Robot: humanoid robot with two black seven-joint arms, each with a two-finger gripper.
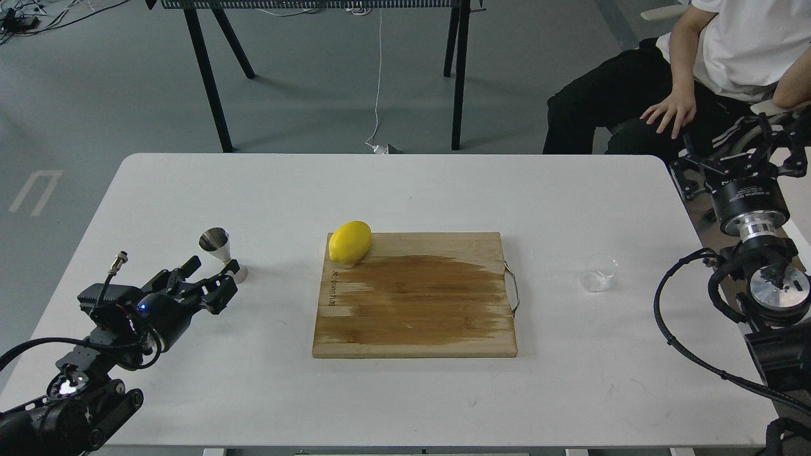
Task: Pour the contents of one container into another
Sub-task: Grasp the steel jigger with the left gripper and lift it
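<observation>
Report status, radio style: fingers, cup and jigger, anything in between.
Left gripper open beside steel jigger, grasp unclear. Right gripper off table, state unclear. Glass cup untouched. Cutting board with lemon between them.

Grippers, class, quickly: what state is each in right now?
Left gripper: open, empty, beside the jigger.
Right gripper: open, empty, away from the glass cup.

We see a white table (253,190). On it lie a wooden board (415,304) at the middle, a steel jigger (222,252) standing well to its left, and a clear glass cup (599,273) to its right.
</observation>
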